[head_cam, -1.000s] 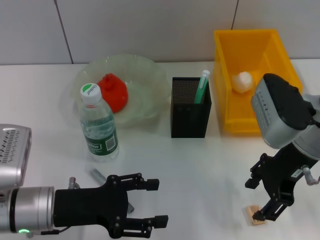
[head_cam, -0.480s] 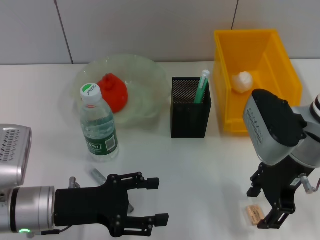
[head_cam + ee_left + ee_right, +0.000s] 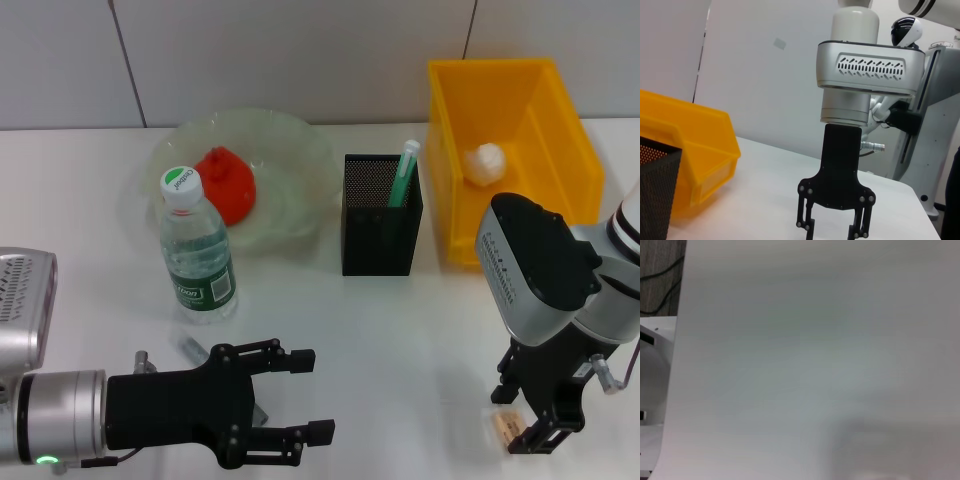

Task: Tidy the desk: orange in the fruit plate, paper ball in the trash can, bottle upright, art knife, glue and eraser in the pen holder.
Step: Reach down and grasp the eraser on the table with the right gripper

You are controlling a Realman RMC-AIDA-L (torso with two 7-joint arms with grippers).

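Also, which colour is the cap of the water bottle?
The cap of the bottle is green and white, clearest in the head view.

Silver-grey cylinder with a slotted vent panel and a small green light on the left arm, feeding into a matt black left pincer (image 3: 300, 395) built of linked, bolted bars. On the right, a rounded silver housing with a dotted vent strip and black cap sits over a black right pincer (image 3: 530, 425), a chrome fitting and thin cable at its side. The left wrist view shows that right arm's white column and screw-studded black fingers (image 3: 805, 220).
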